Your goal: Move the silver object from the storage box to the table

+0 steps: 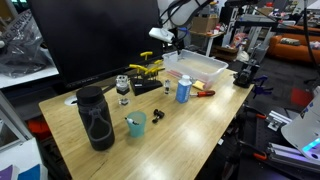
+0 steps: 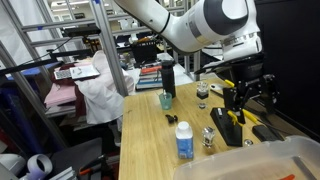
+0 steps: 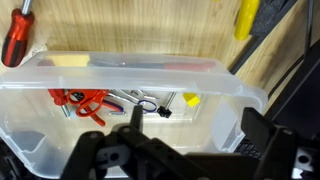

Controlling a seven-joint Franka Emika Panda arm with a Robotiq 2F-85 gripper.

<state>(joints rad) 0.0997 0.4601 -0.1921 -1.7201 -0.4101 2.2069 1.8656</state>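
Observation:
The storage box [image 3: 40, 85] is a translucent white bin, and it fills the wrist view. Inside lie a silver metal object [image 3: 128, 98], a red tangle [image 3: 80, 99], a black clip [image 3: 160, 111] and a yellow block [image 3: 190, 99]. My gripper [image 3: 190, 140] hangs above the box, open and empty, with its dark fingers on either side of the box's near corner. In both exterior views the gripper [image 1: 165, 38] [image 2: 248, 103] is well above the box [image 1: 198, 66] [image 2: 250, 165], which stands at one end of the wood-grain table [image 1: 190, 125].
A blue-labelled bottle [image 1: 184, 90] stands next to the box. A red-handled tool [image 1: 204, 93], yellow-handled hex key set [image 1: 146, 69], small jar [image 1: 123, 88], teal cup [image 1: 135, 124] and tall black bottle [image 1: 95, 118] are spread along the table. A red screwdriver [image 3: 15, 40] lies beyond the box.

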